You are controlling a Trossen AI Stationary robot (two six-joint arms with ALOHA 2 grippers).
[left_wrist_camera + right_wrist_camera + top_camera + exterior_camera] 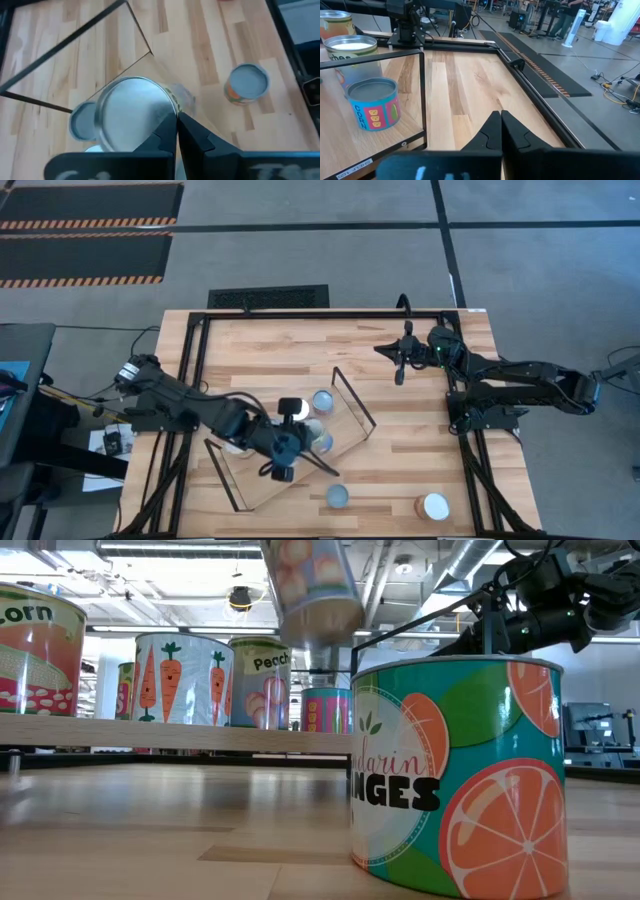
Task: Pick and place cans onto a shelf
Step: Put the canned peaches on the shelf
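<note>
Noted tabletop with shelf lying skewed across the near-centre, black wire frames at both short ends.

Found left arm reaching over the shelf and right arm parked well apart at the far right side. Right gripper seen with jaws pressed together, holding nothing.

Spotted cans already on the board: carrot can, peach can, corn can. Two others off the shelf on the near tabletop: orange can and white-topped can.

Saw silver-topped can up in the air above shelf level, slightly tilted. Left gripper seen with jaws shut tight, tips right at that can's rim. Could tell it was pinching the rim, not merely touching.

Judged step in hand: setting this can down on the shelf. Looked best to level it first, lower it straight onto a bare patch beside the shelved cans, stay clear of the wire frame, and let go only once the base sat flat. Marginal hold, so go slow, no swinging.
</note>
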